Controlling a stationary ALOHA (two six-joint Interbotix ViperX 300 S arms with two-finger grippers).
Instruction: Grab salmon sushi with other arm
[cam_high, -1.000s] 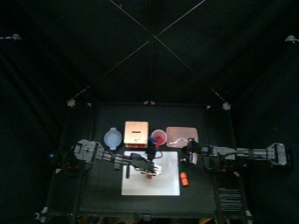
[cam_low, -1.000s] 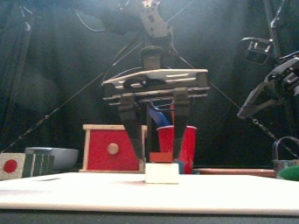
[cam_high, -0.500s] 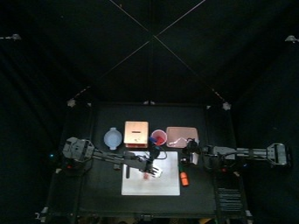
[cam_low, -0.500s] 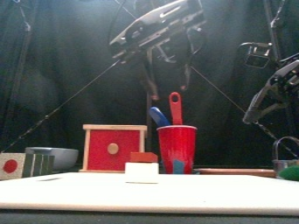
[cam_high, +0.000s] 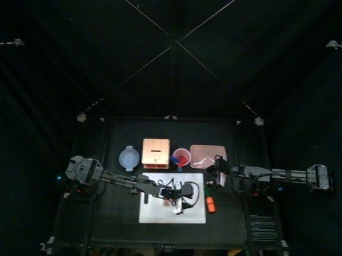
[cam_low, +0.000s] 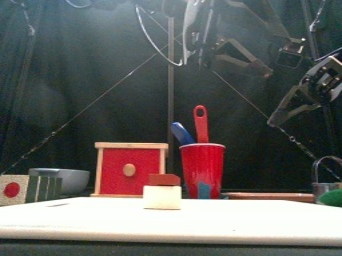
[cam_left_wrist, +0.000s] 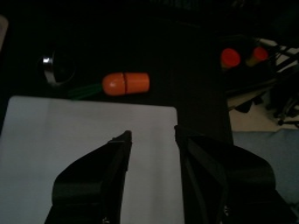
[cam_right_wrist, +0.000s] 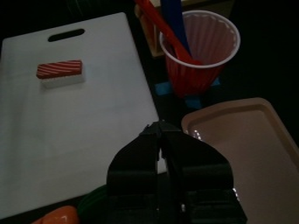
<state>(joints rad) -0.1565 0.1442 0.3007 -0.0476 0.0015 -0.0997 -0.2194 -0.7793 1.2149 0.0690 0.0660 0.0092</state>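
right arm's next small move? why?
Probably swing the right gripper over the white board toward the salmon sushi and open up. Its jaws are shut and sit off the board's edge near the red cup. The sushi lies free on the board, and the left gripper is open, holding nothing.

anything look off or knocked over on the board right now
Nothing stands out. The salmon sushi lies flat on the white cutting board, the red cup stands upright with its utensils inside, and neither end effector touches anything: the left open, the right shut.
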